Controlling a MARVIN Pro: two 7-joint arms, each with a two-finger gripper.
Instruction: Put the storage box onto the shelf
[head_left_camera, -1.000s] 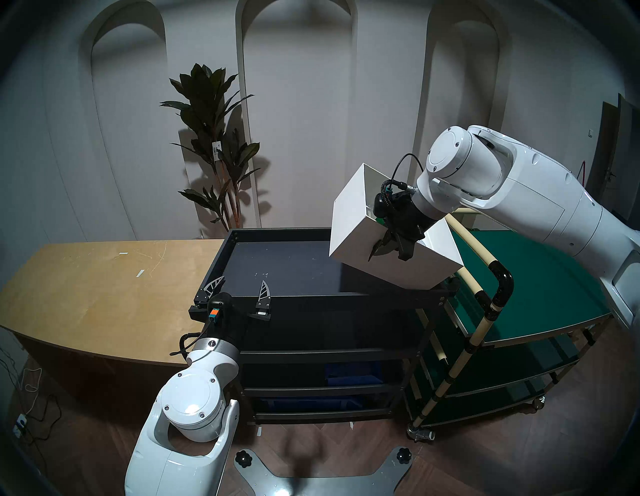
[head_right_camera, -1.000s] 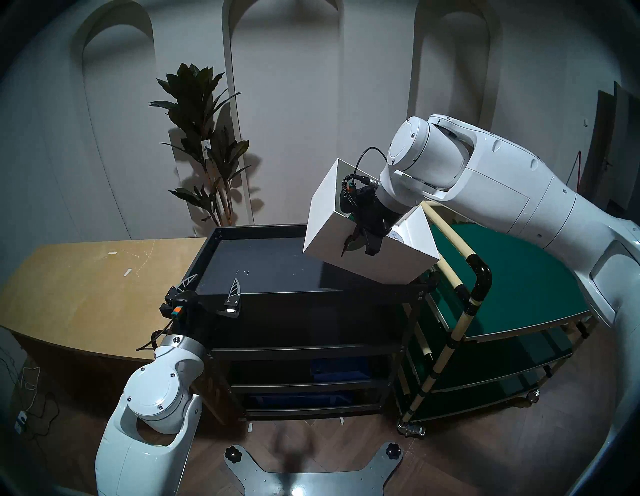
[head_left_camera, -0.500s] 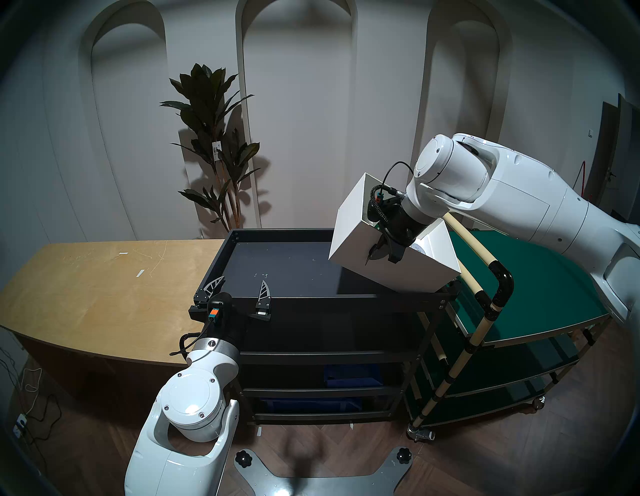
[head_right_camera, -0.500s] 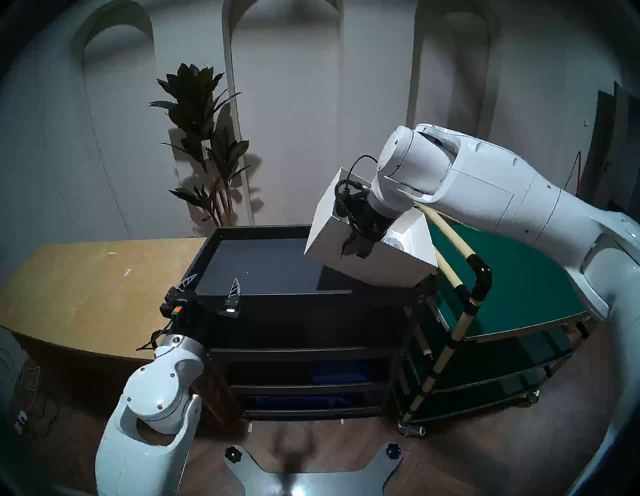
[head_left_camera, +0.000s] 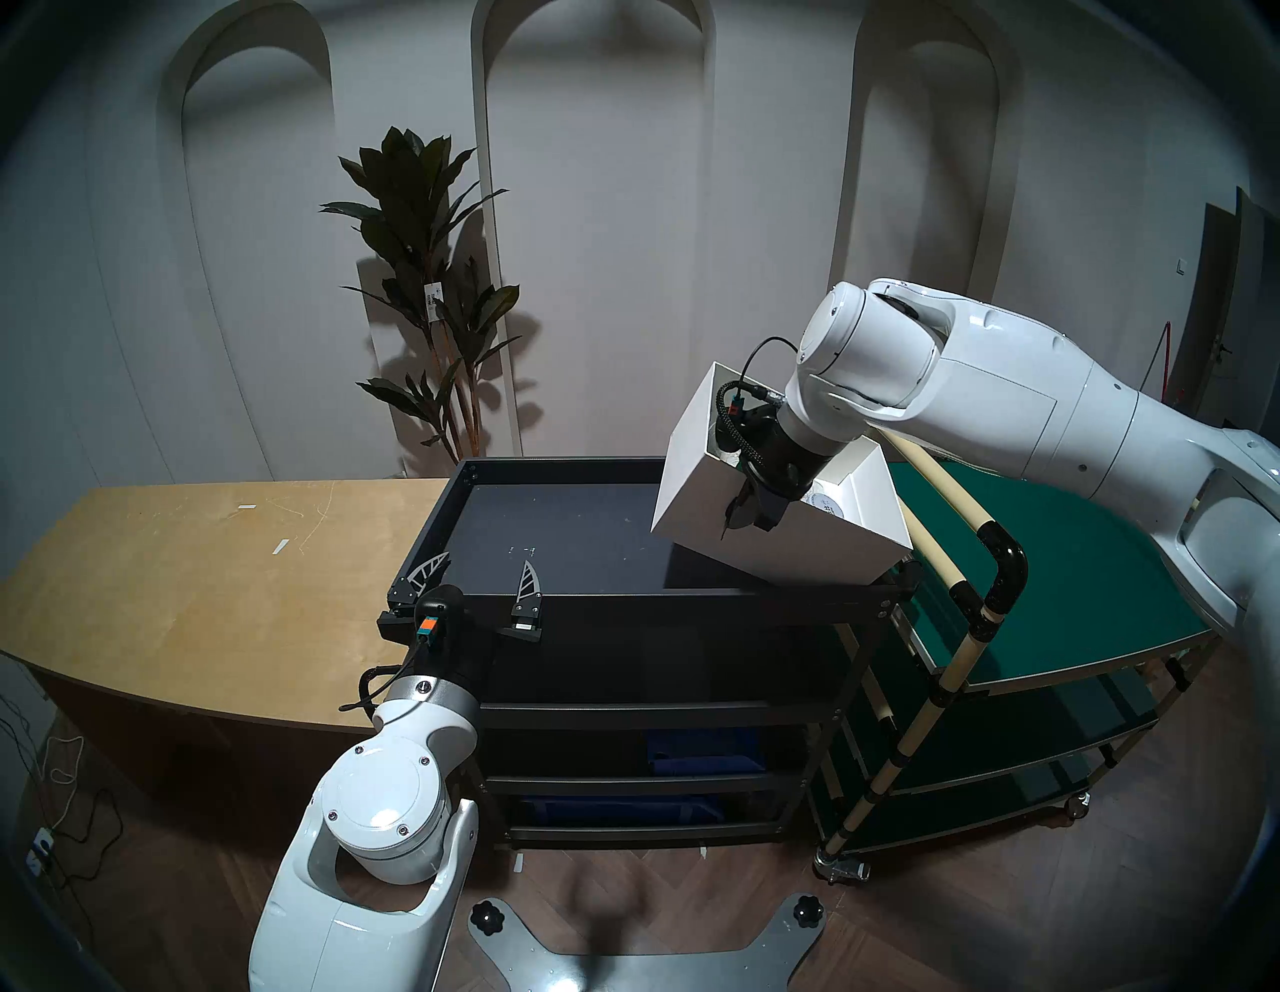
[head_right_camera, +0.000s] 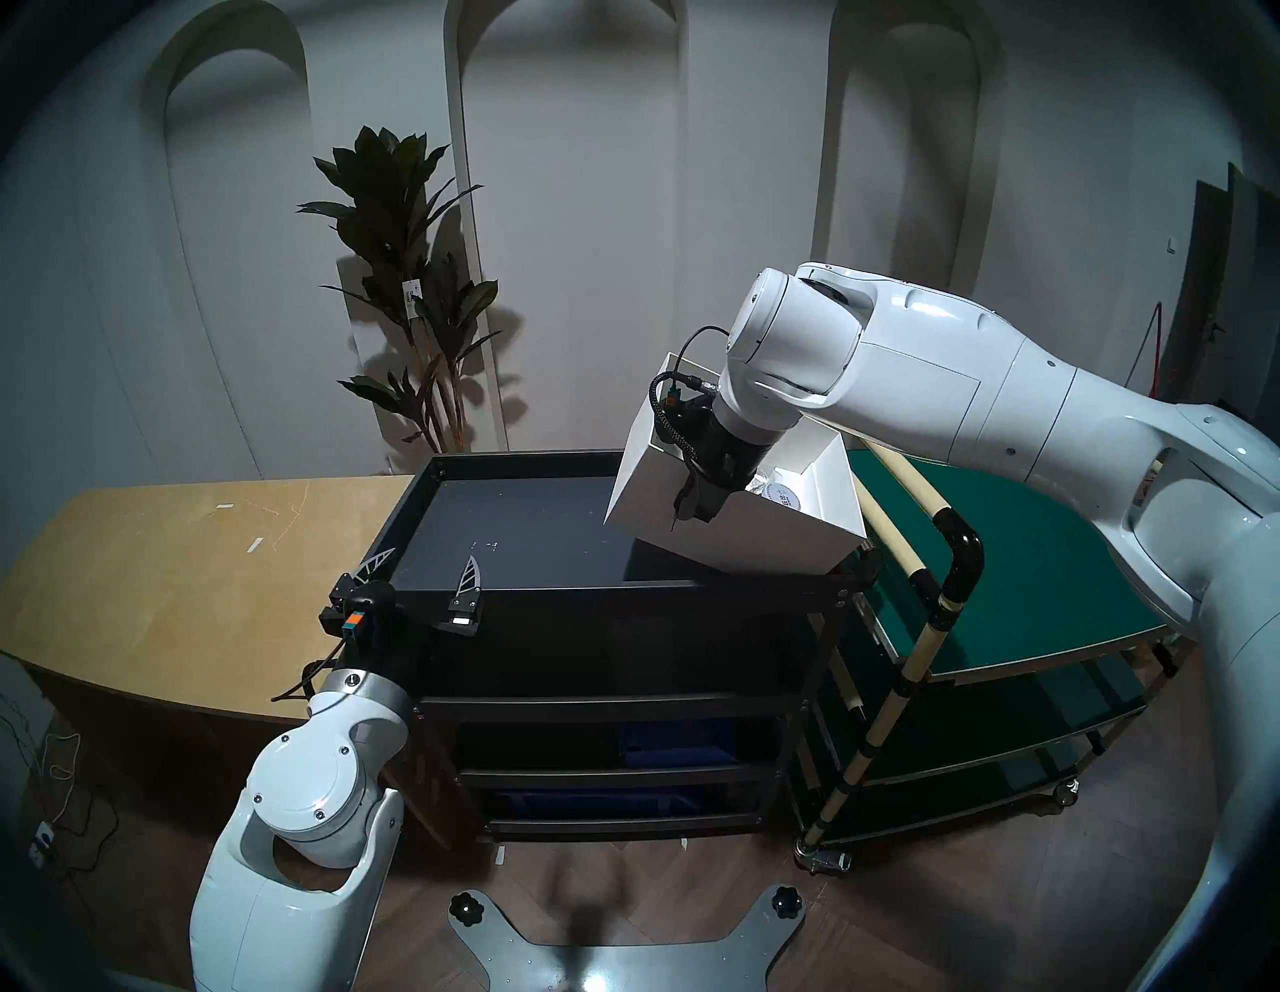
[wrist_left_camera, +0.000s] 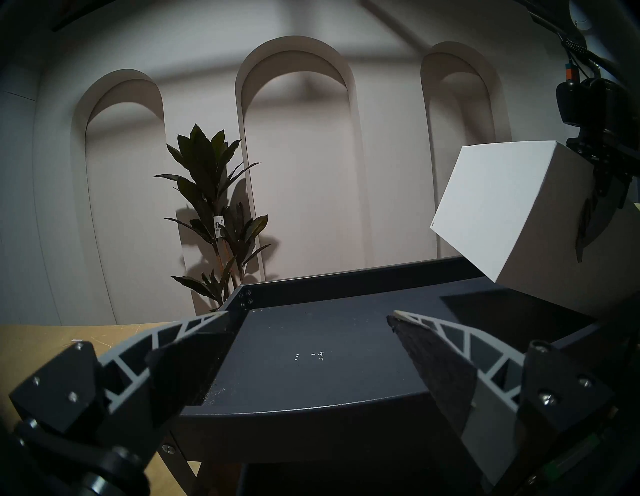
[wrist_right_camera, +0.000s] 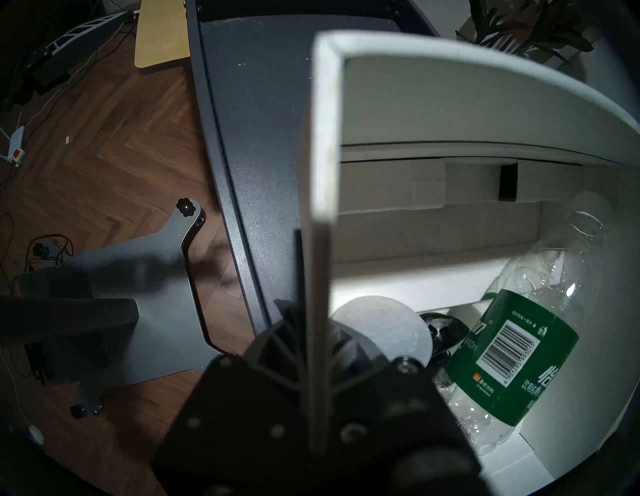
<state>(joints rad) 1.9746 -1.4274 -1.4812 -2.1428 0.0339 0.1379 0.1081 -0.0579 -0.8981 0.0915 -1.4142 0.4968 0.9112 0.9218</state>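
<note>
Black shelf (head_left_camera: 554, 547), tilted storage box (head_left_camera: 783, 554) above

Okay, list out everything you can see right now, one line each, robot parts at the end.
box: one, white, tilted in the air over the right end of the shelf's top tray
bottle: one, clear with a green label, lying inside the box
shelf: one, black, centre, several tiers
blue bins: at least two, on the shelf's lower tiers, dim
cart: one, green decks with cream pipes, right of the shelf
table: one, light wood, left of the shelf
plant: one, dark green, by the back wall
left gripper: open, at the shelf's front left corner
right gripper: shut on the box's front wall
</note>
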